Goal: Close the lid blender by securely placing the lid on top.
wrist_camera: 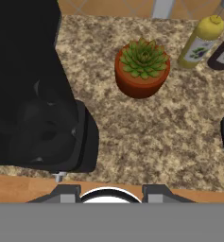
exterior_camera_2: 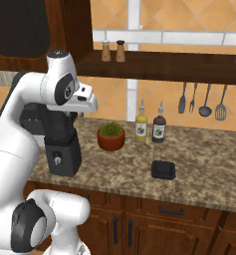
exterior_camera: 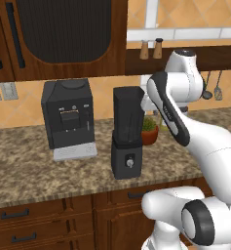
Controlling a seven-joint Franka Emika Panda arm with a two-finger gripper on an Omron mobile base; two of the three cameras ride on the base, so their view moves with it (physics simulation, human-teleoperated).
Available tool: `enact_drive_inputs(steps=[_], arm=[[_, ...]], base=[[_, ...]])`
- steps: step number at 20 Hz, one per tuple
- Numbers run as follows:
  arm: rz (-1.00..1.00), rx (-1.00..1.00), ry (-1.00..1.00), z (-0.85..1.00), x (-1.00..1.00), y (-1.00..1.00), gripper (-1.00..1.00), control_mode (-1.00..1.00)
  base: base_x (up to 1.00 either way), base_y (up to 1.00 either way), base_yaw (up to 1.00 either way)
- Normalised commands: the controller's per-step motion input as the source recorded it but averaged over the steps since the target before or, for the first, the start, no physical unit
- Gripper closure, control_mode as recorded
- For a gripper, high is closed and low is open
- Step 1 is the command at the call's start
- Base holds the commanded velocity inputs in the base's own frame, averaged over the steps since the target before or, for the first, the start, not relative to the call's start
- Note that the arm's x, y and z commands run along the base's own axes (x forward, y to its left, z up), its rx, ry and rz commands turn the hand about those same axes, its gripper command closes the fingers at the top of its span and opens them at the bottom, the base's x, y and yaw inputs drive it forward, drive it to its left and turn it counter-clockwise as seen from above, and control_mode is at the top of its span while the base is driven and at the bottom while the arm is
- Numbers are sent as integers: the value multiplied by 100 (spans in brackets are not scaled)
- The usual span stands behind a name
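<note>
Two bottles, one yellow [exterior_camera_2: 141,125] and one dark [exterior_camera_2: 159,128], are standing side by side at the back of a speckled brown stone worktop [exterior_camera_2: 204,164], against an orange tiled wall. Just beside them a small green plant in a red-brown pot [exterior_camera_2: 111,137] is sitting, between the bottles and the blender [exterior_camera: 127,132]. The blender, with its dark jar open at the top and its black base with a round front knob, is standing near the front edge of the worktop, and a wider black coffee machine [exterior_camera: 69,119] is standing to its left in the left base view. The lid [exterior_camera_2: 163,170] is lying flat on the worktop, well apart from the blender, beyond the plant and in front of the bottles. The gripper [wrist_camera: 108,190] is hanging above the worktop's front edge, near the blender, with its two tips spread apart and nothing between them. A dark wooden shelf [exterior_camera_2: 179,62] is running along the wall, carrying two shakers [exterior_camera_2: 113,51], and four utensils [exterior_camera_2: 201,101] are hanging below it. Dark wooden drawers and cupboards are lining the front beneath the worktop.
</note>
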Motion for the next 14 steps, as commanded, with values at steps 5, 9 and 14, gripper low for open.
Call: enact_drive_inputs(steps=[5,9,14], arm=[[-2,2,0,-4,-19,-20,-100,-100],[-1,2,-1,-29,-47,-55,-100,-100],[0,0,-2,-40,-50,-77,-100,-100]], base=[[0,0,0],[0,0,0],[0,0,0]])
